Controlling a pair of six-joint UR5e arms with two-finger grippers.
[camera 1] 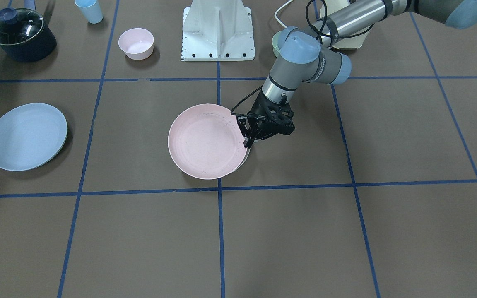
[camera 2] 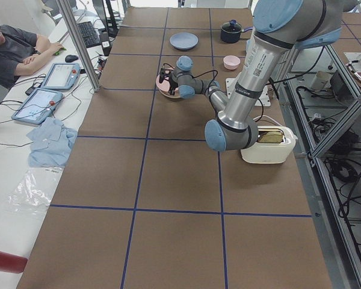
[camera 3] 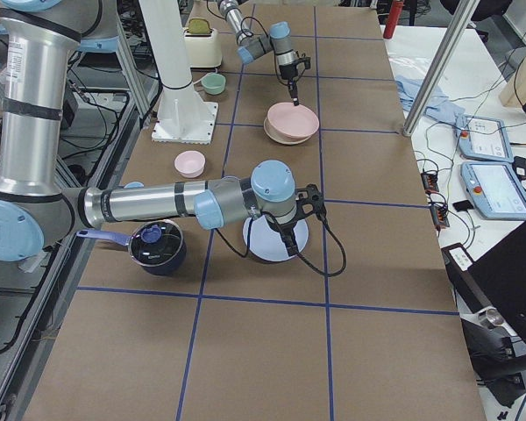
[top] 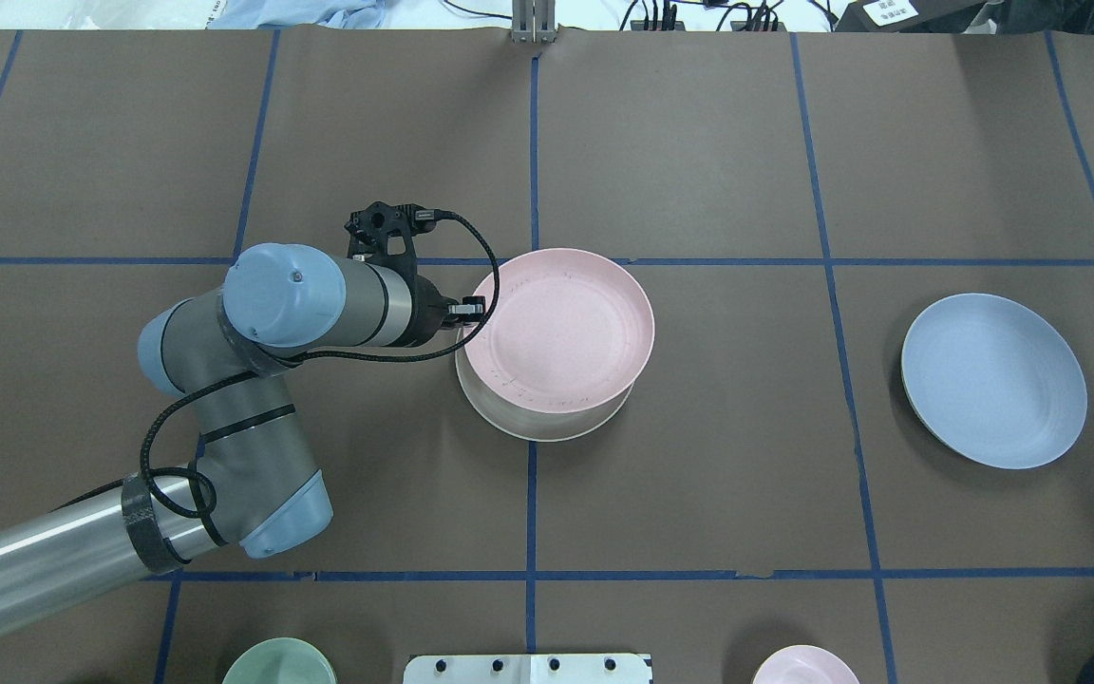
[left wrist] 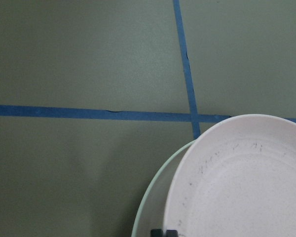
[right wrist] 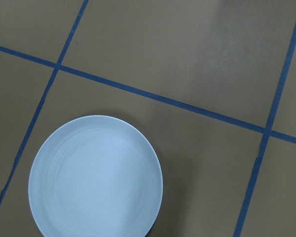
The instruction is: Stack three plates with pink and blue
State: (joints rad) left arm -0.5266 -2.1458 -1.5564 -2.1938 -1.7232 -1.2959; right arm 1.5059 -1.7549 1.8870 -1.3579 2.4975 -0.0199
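The pink plate sits over the cream-white plate at the table's middle, and only a crescent of the cream rim shows. I cannot tell if the pink plate rests on it or hangs just above. My left gripper is shut on the pink plate's rim on my left side. The left wrist view shows the pink plate over the cream one. The pale blue plate lies alone on my right, and also shows in the right wrist view. My right gripper hovers above it; I cannot tell whether it is open or shut.
At my base's edge stand a dark pot with a glass lid, a pale blue cup, a small pink bowl, a green bowl and the white mount. A cream toaster sits on my left.
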